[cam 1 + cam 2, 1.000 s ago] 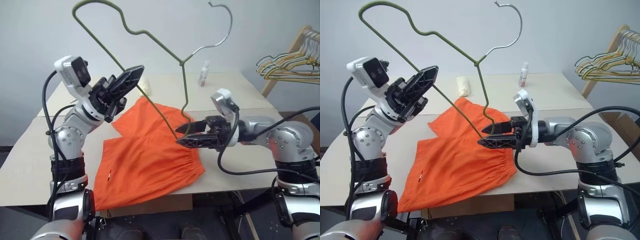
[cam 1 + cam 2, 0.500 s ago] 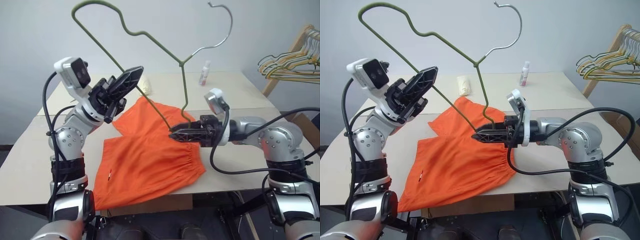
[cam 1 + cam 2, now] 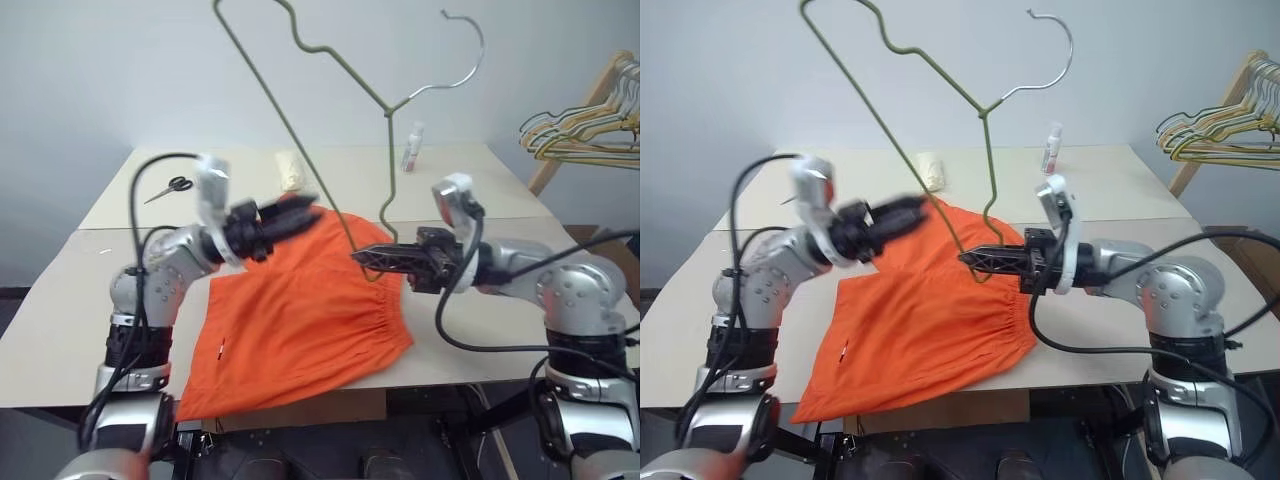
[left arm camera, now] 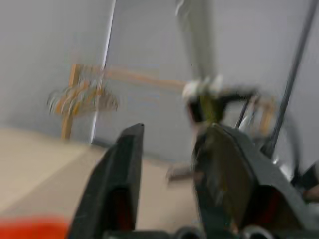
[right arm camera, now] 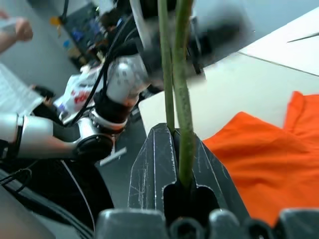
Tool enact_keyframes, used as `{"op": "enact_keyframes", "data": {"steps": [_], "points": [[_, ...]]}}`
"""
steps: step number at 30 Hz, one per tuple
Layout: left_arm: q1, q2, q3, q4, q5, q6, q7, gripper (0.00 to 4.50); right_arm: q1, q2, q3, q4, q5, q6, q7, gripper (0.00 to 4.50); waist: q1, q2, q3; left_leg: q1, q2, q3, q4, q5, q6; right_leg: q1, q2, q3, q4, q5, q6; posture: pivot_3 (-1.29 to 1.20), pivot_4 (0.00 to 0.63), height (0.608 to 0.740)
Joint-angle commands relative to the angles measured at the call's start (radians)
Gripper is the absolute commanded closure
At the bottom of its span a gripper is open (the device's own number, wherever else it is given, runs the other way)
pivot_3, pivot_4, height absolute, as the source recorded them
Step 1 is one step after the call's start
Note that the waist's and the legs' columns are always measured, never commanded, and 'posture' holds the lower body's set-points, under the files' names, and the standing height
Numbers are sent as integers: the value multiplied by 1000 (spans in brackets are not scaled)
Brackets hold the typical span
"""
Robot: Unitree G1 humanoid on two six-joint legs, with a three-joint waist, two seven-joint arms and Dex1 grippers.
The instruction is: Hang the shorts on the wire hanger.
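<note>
Pale bench (image 3: 60,330) carries the shorts (image 3: 300,320); our right pincer (image 3: 362,257) clamps the wire hanger (image 3: 385,160) upright, left pincer (image 3: 300,212) apparently released. Next: grasp the waistband.

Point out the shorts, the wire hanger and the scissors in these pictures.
shorts (image 3: 300,320), left eye view, middle of the cloth.
wire hanger (image 3: 290,130), left eye view, long straight bar.
scissors (image 3: 172,186), left eye view, handles.

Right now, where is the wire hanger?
The wire hanger stands tilted in the air above the shorts at table centre, its lower corner clamped in the right tool, with the left tool just beside it.
</note>
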Motion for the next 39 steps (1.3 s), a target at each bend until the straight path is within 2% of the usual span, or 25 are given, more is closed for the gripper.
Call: {"op": "enact_keyframes", "data": {"steps": [1, 4, 10, 14, 18, 22, 29, 39], "points": [[42, 74, -112, -15, 190, -110, -49, 844, 107, -85, -144, -67, 105, 70, -75, 4500, 0, 0, 0, 0, 0, 0, 0, 0, 0, 0, 0, 0, -1, 0, 0, -38, 0, 740], [73, 111, -148, -36, 276, -191, -72, 51, 275, -177, -230, -97, 156, 135, -103, 4500, 10, 0, 0, -1, 1, 0, 0, -1, 1, 0, -1, -1, -1, 0, 0, -45, 0, 740], [105, 164, -216, -45, 447, -396, -129, 51, 633, -323, -347, -63, 143, 230, -74, 4500, 13, 2, -1, -1, 1, 1, 0, -2, 3, 3, -3, -1, -3, 0, 0, -68, 0, 740], [122, 167, -192, -84, 391, -383, -186, 51, 787, -390, -367, 11, 58, 183, 42, 4500, 1, 4, -2, 0, 3, 2, 1, -2, 4, 4, -2, 0, -2, 0, 1, -79, 0, 740], [143, 189, -187, -121, 386, -386, -225, 51, 797, -504, -284, 189, 5, 229, 191, 4500, -12, 6, -4, 2, 3, 6, 3, -4, 6, 5, 0, 3, -2, 1, 3, -70, 0, 740], [164, 194, -185, -134, 392, -384, -232, 51, 755, -548, -183, 299, -86, 183, 269, 4500, -15, 6, -3, 12, 6, 7, 2, -5, 9, 17, 4, 3, -6, 0, 3, -61, 0, 740], [191, 192, -181, -157, 405, -377, -212, 51, 661, -527, -23, 364, -198, 130, 360, 4500, -11, 6, -3, 15, 6, 10, 2, -6, 10, 18, 4, 5, -5, 0, 4, -41, 0, 740], [203, 196, -155, -170, 380, -353, -205, 51, 624, -503, 13, 376, -233, 109, 430, 4500, 4, 6, -3, 15, 6, 10, 3, -6, 10, 18, 3, 5, -5, 1, 5, -33, 0, 740]]}}
